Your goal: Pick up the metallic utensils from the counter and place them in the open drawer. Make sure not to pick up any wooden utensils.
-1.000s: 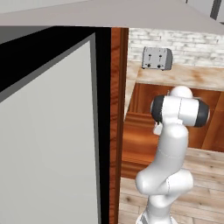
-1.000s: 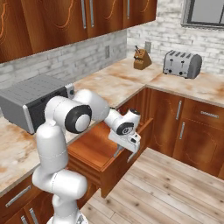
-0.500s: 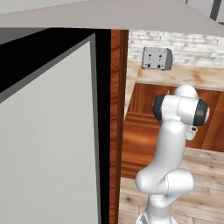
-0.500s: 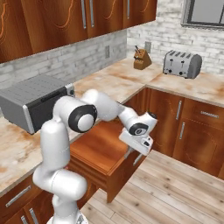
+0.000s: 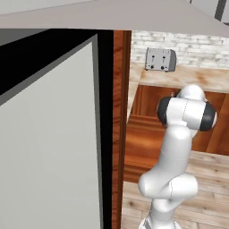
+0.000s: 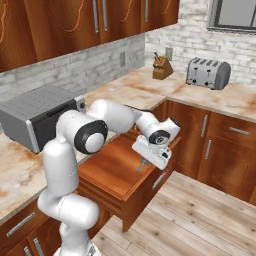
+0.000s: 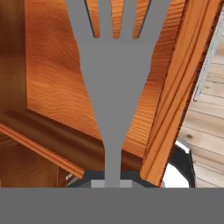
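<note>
**Fork held over the drawer**

We see the open drawer [image 6: 117, 172] pulled out below the counter [image 6: 150, 82]. Above its front end, our gripper [image 6: 142, 164] is clenched on the grey fork [image 7: 114, 83], tines held level above the drawer floor.

Matt grey fork [image 7: 111, 83], glossy wooden drawer [image 7: 52, 78]

The arm [image 6: 120, 117] reaches forward and down, wrist bent (jaws clamped tight).
</note>
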Robot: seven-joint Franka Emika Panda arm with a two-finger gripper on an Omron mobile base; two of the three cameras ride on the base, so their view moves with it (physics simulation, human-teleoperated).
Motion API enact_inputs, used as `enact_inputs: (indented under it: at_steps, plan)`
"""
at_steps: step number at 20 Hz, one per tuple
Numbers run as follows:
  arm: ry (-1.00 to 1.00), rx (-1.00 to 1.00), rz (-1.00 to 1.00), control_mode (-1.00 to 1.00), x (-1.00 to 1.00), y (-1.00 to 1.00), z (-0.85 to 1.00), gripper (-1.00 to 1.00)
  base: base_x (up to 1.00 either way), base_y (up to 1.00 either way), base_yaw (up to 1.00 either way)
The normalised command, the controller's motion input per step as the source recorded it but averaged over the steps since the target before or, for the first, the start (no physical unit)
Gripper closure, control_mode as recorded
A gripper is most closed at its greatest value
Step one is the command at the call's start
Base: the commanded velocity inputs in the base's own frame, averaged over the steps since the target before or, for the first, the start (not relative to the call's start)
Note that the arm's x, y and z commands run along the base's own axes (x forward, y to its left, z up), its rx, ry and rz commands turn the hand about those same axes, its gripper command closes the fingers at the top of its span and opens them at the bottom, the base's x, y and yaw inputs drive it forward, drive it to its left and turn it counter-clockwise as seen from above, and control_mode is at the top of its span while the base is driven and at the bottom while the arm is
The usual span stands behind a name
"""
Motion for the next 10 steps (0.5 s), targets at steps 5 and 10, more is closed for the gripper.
enact_inputs:
  at_steps: [5,10]
  plan:
    - [0.00,-0.13,0.00,-1.00,0.05,0.68,-0.33,1.00,0.00,0.00,0.00]
    - [0.00,-0.20,-0.02,-1.00,0.39,0.72,-0.06,1.00,0.00,0.00,0.00]
